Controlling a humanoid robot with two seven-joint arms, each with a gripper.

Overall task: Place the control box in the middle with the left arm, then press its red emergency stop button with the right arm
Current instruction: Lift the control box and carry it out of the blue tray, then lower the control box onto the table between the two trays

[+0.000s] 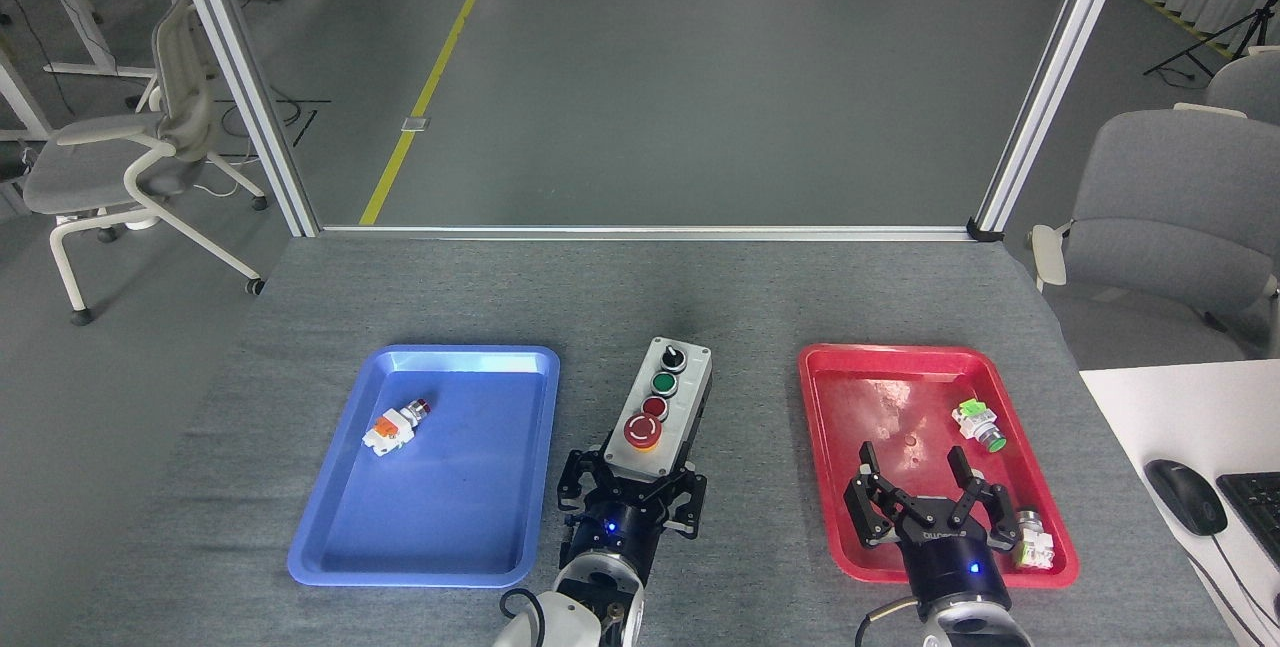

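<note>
While clamping control box [665,409], left arm [632,495] extended

A: What can't you make out?
B: The control box's [662,410] near end is hidden behind the left gripper [632,489].
A: Anything cut off?
B: Right of the control box, a keyboard [1255,509] runs off the edge.

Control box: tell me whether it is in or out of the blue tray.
Out. The control box sits between blue tray and red tray, held by left pincer.
</note>
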